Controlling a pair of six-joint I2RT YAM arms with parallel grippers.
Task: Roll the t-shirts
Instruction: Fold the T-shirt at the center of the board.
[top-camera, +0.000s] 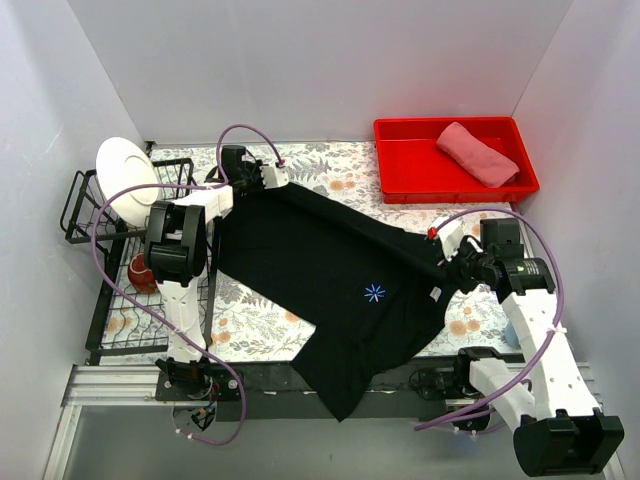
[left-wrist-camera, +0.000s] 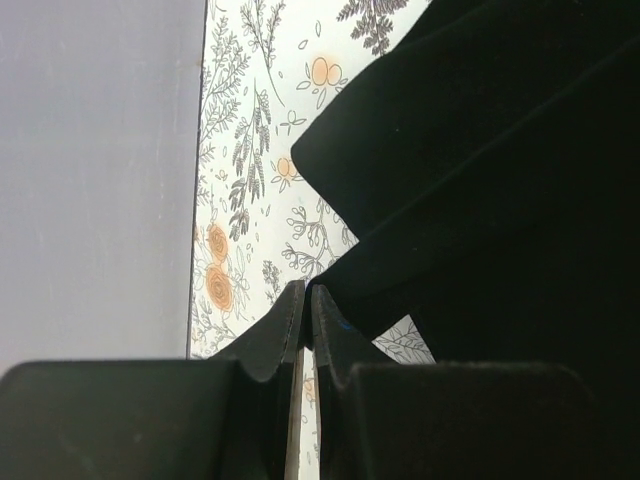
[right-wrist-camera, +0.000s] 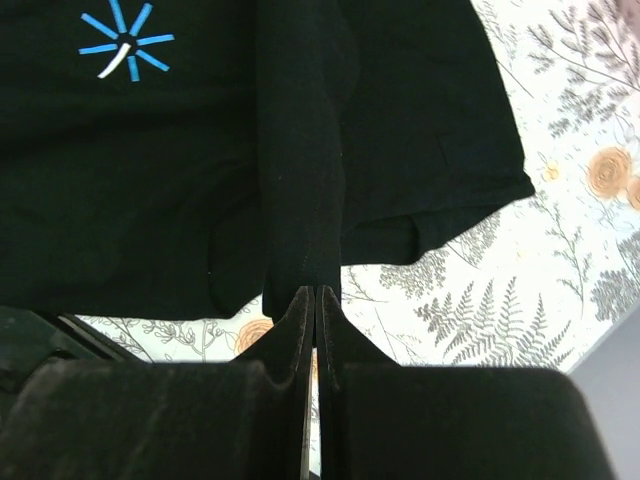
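A large black t-shirt (top-camera: 340, 280) with a small blue starburst print (top-camera: 374, 292) is stretched across the floral table between both arms, its lower part drooping over the near edge. My left gripper (top-camera: 285, 180) is shut on the shirt's far left edge (left-wrist-camera: 330, 290). At the right, my right gripper (top-camera: 447, 262) is shut on a bunched fold of the same shirt (right-wrist-camera: 300, 200), close to a white label (top-camera: 436, 292). The starburst (right-wrist-camera: 125, 45) also shows in the right wrist view. A salmon-pink t-shirt (top-camera: 478, 153) lies rolled in the red tray (top-camera: 400, 170).
A black wire rack (top-camera: 120, 290) stands along the left side, holding a white plate (top-camera: 128, 178) and a red object (top-camera: 140, 272). The red tray sits at the back right. White walls close in the table on three sides.
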